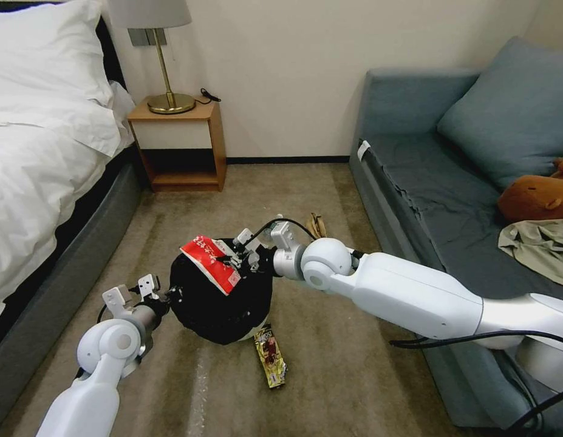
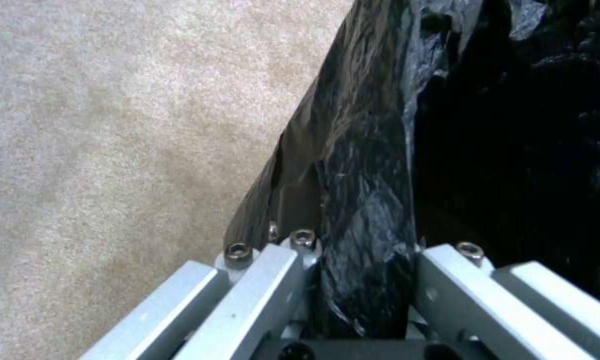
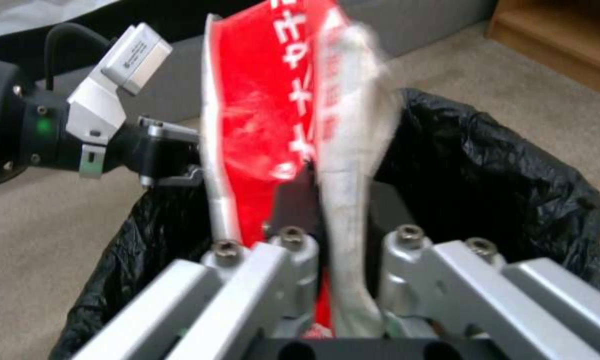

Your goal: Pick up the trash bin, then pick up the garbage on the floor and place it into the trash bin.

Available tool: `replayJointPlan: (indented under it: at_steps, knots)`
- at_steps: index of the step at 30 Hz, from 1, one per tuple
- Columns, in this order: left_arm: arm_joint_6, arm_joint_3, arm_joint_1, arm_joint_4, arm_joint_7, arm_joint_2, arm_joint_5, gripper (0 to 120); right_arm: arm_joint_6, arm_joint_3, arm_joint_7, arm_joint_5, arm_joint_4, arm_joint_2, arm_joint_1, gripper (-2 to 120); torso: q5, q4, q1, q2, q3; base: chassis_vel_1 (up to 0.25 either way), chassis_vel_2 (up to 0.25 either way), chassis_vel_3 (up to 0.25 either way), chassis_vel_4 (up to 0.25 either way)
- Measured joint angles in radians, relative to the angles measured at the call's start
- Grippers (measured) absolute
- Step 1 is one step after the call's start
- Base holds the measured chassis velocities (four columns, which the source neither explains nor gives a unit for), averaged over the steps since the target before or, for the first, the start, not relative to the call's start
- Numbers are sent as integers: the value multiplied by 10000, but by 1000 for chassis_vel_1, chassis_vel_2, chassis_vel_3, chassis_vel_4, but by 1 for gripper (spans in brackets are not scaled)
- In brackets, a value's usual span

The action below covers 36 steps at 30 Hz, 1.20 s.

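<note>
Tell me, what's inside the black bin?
The bin looks dark inside; only its black bag shows. The right gripper holds a red packet over its opening. The left gripper grips the rim. The bottom is hidden.

You see a glossy, crinkled black liner on the trash bin, with a sliver of white base at its 5 o'clock. The packet over it is red with white lettering and a white edge. At the bin's 5 o'clock, the snack wrapper is yellow with a dark brown panel. The carpet is mottled tan. The sofa at 3 o'clock is blue-grey; the plush toy is brown.
</note>
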<state>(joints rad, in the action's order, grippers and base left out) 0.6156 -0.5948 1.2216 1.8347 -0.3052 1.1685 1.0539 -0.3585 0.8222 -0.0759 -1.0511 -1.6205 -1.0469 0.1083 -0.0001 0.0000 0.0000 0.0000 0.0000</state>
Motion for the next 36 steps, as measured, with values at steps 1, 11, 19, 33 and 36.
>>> replayJointPlan:
  at_steps: [1,11,19,33,36]
  knots:
    - [0,-3,-6,0,-1,-8,12,2,0,3,0,0,-26,14,1,16,1,0,0,0,0,0,0,0,0]
    - [0,-66,-6,27,0,-93,160,2,-80,55,-34,79,-111,43,45,56,0,0,0,0,0,0,0,0,0]
    - [-12,-91,-2,0,-14,-95,167,2,41,-179,119,65,-473,153,-61,83,1,0,0,0,0,0,0,0,0]
    - [-145,-207,-5,1,-72,-77,149,2,264,-942,240,15,-1152,622,-223,98,1,-1,0,0,0,0,0,0,0]
    - [-263,-523,14,113,-125,-205,139,2,463,-2141,581,161,-1072,673,-70,100,2,0,0,0,0,0,0,0,0]
